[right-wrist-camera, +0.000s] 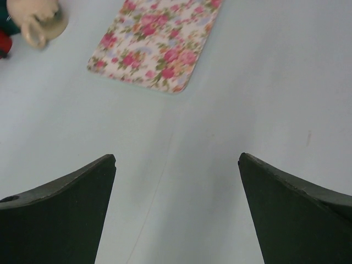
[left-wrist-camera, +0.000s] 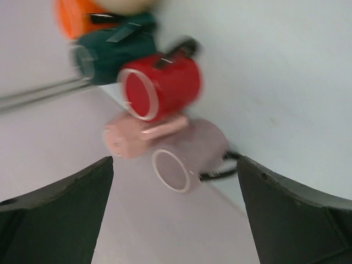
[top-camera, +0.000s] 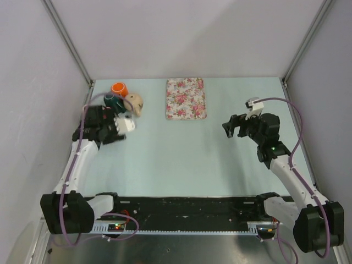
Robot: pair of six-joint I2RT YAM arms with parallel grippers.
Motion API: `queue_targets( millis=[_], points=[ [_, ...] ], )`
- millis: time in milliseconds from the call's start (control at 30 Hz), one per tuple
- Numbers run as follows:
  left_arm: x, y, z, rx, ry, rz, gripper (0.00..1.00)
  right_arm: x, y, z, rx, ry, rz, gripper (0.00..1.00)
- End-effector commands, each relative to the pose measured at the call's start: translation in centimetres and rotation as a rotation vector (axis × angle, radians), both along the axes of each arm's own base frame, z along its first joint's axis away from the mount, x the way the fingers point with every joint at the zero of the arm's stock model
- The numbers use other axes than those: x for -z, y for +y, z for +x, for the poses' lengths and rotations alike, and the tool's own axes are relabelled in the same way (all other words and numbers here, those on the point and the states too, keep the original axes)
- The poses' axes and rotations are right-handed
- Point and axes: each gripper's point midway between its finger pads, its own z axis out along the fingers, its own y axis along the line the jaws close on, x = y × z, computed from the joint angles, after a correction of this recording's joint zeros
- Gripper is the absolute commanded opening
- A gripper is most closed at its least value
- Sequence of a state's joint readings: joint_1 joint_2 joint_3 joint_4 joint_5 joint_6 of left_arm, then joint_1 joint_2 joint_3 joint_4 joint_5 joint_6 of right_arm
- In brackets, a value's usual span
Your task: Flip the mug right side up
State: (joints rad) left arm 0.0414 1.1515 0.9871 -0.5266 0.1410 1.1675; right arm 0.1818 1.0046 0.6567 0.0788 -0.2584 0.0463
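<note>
A red mug stands on the table in the left wrist view, its open mouth facing the camera, blurred. Behind it a dark green mug also stands, and an orange mug stands past that. My left gripper is open and empty, short of the red mug and not touching it. In the top view my left gripper sits at the mug cluster and hides the red mug. The green mug, orange mug and a beige mug show there. My right gripper is open and empty over bare table.
The left side wall stands close beside the mugs, a pink one and a mauve one among them. A floral mat lies at the back centre; it also shows in the right wrist view, with the beige mug at top left.
</note>
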Motion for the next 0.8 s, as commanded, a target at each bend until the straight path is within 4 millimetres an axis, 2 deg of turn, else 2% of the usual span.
queue_targets(
  millis=[0, 133, 200, 333, 433, 567, 767],
  points=[
    [5.4, 2.3, -5.0, 0.549, 0.256, 0.613, 0.96, -0.7, 2.6, -1.8, -0.152, 0.017, 0.007, 1.00],
    [7.4, 2.3, -4.4, 0.792, 0.325, 0.777, 0.87, 0.4, 3.8, -2.9, -0.209, 0.061, -0.005, 1.00],
    [8.1, 3.0, -3.8, 0.864, 0.387, 0.843, 0.85, 0.4, 4.1, -3.1, -0.221, 0.064, -0.007, 1.00],
    [10.4, 5.0, -4.6, 0.972, 0.581, 0.924, 0.86, 0.1, 4.0, -2.9, -0.227, 0.035, -0.027, 1.00],
    [11.4, 6.6, -5.1, 1.001, 0.680, 0.964, 0.88, -0.2, 4.1, -2.8, -0.232, 0.026, -0.016, 1.00],
    [11.9, 8.2, -5.1, 1.036, 0.742, 0.999, 0.91, 0.0, 4.0, -2.7, -0.235, 0.037, -0.002, 1.00],
    [12.7, 7.9, -2.9, 1.080, 0.684, 0.983, 0.88, 0.1, 4.0, -2.7, -0.246, 0.045, 0.006, 1.00]
  ],
)
